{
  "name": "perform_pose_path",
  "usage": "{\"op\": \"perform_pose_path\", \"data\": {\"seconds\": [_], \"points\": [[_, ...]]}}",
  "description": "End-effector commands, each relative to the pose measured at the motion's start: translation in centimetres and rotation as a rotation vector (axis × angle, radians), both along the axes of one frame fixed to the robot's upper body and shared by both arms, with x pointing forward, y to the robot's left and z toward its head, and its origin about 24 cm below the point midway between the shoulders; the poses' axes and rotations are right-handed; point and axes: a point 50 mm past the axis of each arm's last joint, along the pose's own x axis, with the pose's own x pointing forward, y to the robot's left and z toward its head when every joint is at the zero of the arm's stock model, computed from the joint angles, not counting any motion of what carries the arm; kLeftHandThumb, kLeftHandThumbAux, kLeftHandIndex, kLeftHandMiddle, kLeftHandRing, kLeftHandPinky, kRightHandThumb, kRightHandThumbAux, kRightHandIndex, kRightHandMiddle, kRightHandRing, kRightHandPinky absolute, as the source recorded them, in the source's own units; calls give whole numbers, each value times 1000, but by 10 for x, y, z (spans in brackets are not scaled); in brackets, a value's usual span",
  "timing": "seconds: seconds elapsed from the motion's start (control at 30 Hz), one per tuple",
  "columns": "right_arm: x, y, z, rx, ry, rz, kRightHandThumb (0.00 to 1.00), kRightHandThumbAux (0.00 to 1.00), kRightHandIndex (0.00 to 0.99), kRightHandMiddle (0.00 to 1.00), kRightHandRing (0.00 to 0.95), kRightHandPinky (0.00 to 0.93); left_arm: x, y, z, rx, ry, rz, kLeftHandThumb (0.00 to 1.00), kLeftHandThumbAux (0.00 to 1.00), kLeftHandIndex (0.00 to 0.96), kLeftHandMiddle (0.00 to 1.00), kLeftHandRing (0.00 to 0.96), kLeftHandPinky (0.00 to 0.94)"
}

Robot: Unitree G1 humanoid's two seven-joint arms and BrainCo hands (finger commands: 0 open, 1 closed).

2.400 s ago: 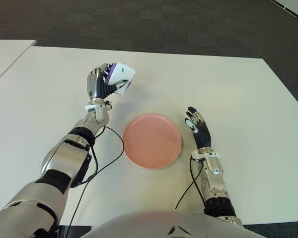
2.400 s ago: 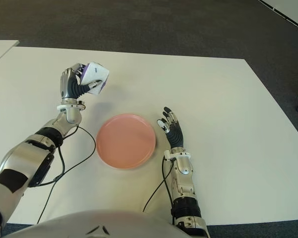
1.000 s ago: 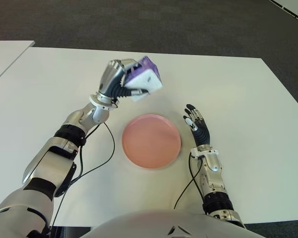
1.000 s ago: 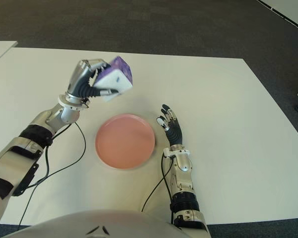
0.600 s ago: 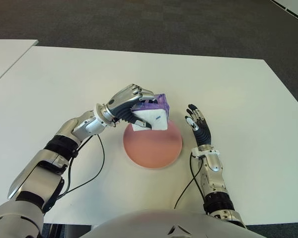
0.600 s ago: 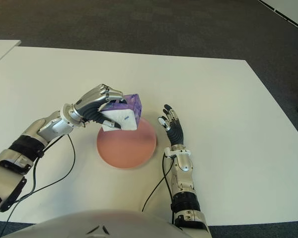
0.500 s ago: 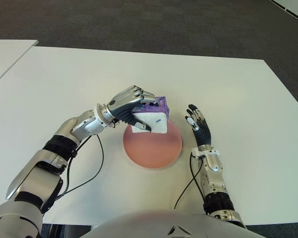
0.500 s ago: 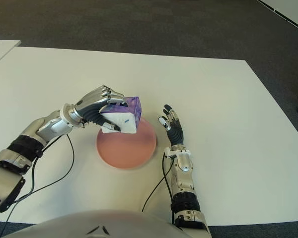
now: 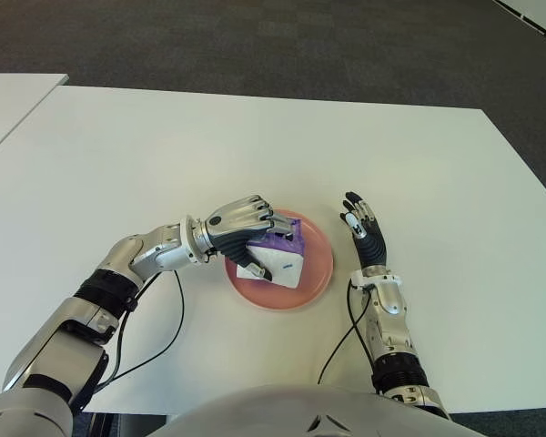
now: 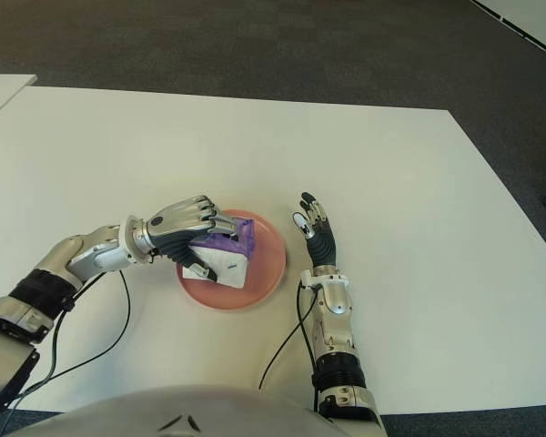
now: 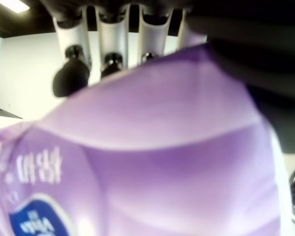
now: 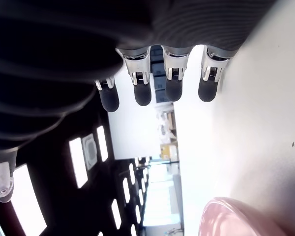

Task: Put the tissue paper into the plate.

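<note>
The left hand [image 9: 237, 224] clasped the tissue pack [image 9: 278, 257] over the pink plate [image 9: 316, 273] — the right hand [image 9: 364, 234], fingers relaxed, showed beside it.

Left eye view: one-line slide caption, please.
Left robot hand grips the tissue pack over the pink plate; right robot hand open beside it.

- A white table [image 9: 118, 146] is seen spanning most of the view, with dark carpet beyond its far edge
- A pink plate [image 9: 318, 273] is set on it near the middle
- A black cable [image 9: 168, 332] is draped across its near left part
</note>
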Motion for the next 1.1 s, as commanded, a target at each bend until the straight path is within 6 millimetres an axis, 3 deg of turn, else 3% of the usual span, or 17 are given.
{"op": "perform_pose_path", "data": {"seconds": [0.03,0.7,0.87,0.9,0.97,1.0,1.1], "points": [[-16,2,-27,17,148,-7,544,472,115,88,20,2,5,3,-6,65,-9,31,853,669,396,527,826,783],[-15,2,-27,14,136,13,482,530,99,65,13,9,0,-3,-31,126,29,61,850,671,393,526,818,756],[-14,1,-28,16,137,15,478,530,99,65,11,5,3,-8,-57,127,74,94,849,670,397,532,791,719],[-14,1,-28,20,137,16,477,528,98,64,11,5,3,-7,-60,115,92,94,847,669,402,547,748,675],[-14,1,-28,28,139,16,481,526,96,63,10,5,2,-6,-63,118,118,90,768,688,409,462,540,491],[-14,1,-28,30,140,16,484,527,95,63,11,7,3,-6,-64,128,123,88,593,643,336,375,404,360],[-13,0,-28,35,140,15,488,531,95,64,12,11,4,-4,-64,184,131,77,347,566,198,214,183,143]]}}
